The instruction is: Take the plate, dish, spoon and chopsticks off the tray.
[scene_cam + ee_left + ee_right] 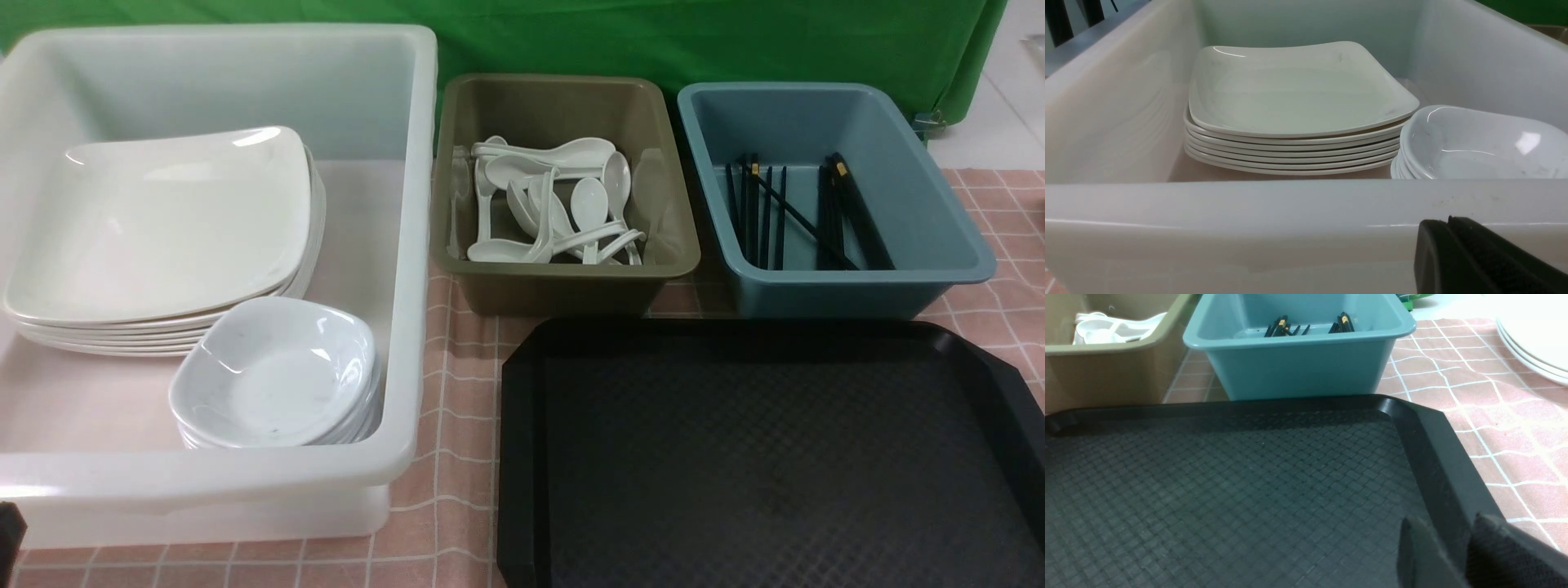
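**Black tray sits bare, most of the tableware is in the tubs**

So the big black rectangular plastic tray (767,457) with cut-off corners and that diamond-textured floor has nothing on it. Everything else I'll place off that tray.

Just behind it, apart from its far rim, sits the blue plastic tub (833,196) holding the long thin black chopsticks (796,216), a few pairs lying lengthwise. Behind the tray's far-left corner is the olive plastic tub (563,192) with a jumble of glossy white soup spoons (555,208).

Left of the tray, across a strip of pink checked tablecloth (457,457), is the large translucent white bin (400,245). In it: a stack of large glossy white rounded-square plates (1298,90), and touching that stack on the tray-ward side, a stack of small greyish-white bowls (1478,143).

Left gripper (1478,261) hangs just outside the bin's near wall, fingers pressed together, holding nothing. Right gripper (1470,555) is over the tray's right rim with a gap between its fingers (1421,555), empty too.
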